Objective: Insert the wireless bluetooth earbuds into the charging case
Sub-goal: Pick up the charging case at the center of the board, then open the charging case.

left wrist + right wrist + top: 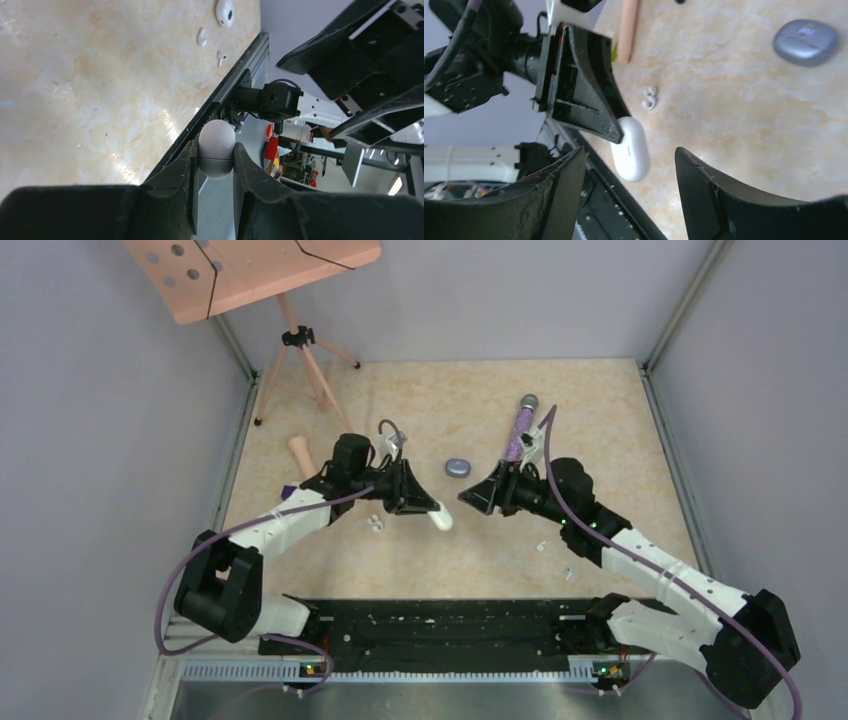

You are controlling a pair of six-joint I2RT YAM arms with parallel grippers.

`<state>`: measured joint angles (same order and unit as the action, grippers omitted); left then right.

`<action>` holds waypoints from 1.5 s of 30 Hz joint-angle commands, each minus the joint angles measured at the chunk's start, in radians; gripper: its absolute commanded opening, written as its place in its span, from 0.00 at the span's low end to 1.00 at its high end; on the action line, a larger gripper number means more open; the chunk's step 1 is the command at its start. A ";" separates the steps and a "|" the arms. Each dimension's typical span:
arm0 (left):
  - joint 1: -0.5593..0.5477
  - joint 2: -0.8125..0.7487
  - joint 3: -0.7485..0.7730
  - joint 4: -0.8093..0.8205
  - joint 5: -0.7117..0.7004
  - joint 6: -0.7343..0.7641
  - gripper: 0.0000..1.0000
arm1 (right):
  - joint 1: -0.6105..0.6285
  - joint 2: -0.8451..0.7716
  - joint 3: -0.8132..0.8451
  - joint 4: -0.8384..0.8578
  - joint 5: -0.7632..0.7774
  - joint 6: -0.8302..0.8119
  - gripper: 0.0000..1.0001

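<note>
**Seen from above:** the left gripper (430, 508) holds a white charging case (442, 520) at mid-table. It is nose to nose with the right gripper (470, 496), which stands just apart from it. A pair of white earbuds (376, 524) lies on the table (600, 440) just left of the case. A closed lilac-grey case (458, 467) sits just beyond, and a purple glitter microphone (520, 428) lies farther off to the right.

**Left wrist camera:** the fingers (187, 170) are pinched on the white charging case (216, 142), its seam showing between them and the lid apparently shut. Two loose white buds (201, 36) lie well apart from it, by the table's near edge.

**Right wrist camera:** its own jaws are spread wide and empty. The case (630, 150) is framed between them but, as far as this angle shows, untouched. The white earbuds (650, 97) lie beyond.

The job in hand, seemingly, is raising the lid. The right claw should close gently on the free end only, with the left holding firm, so the smooth shell does not twist out. No bud is in a case yet.
</note>
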<state>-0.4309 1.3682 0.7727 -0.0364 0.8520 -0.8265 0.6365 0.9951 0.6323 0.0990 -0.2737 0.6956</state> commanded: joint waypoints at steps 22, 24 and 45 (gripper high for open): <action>0.005 -0.130 0.091 0.144 0.190 0.138 0.00 | 0.002 0.132 -0.205 0.640 -0.297 0.380 0.52; 0.004 -0.136 0.091 0.144 0.197 0.134 0.00 | 0.002 0.132 -0.205 0.643 -0.286 0.385 0.51; 0.005 -0.129 0.098 0.180 0.234 0.092 0.00 | 0.020 0.286 -0.213 0.978 -0.392 0.543 0.19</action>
<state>-0.4297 1.2633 0.8242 0.0845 1.0657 -0.7380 0.6418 1.2762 0.4026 0.9913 -0.6434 1.2324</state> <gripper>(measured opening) 0.294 0.276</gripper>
